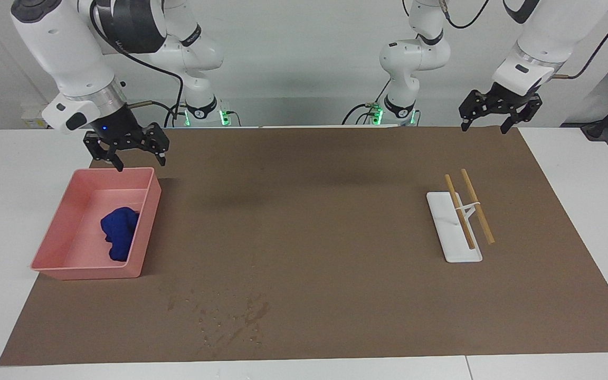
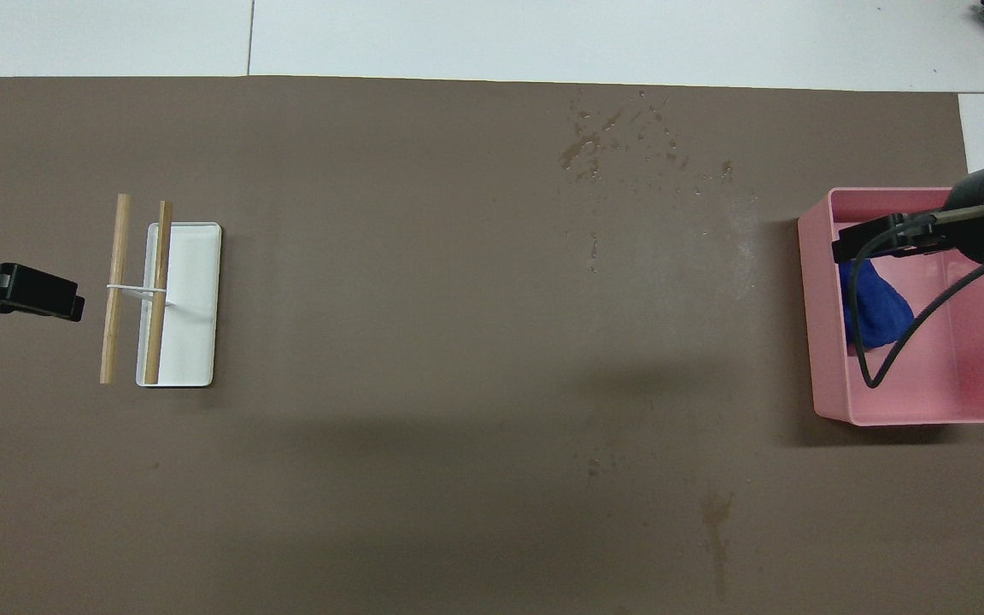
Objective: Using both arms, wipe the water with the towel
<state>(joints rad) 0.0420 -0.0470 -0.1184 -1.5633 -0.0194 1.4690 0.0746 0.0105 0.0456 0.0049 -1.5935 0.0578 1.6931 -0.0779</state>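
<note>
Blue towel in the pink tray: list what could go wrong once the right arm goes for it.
1. The towel lies bunched against the pink tray's wall nearest the table's middle; the open right pincer, over that wall, may strike it or drag the tray.
2. A bunched towel may wipe only part of the water, which is scattered.
3. The left pincer waits open over the mat's edge, well away from the water.
</note>
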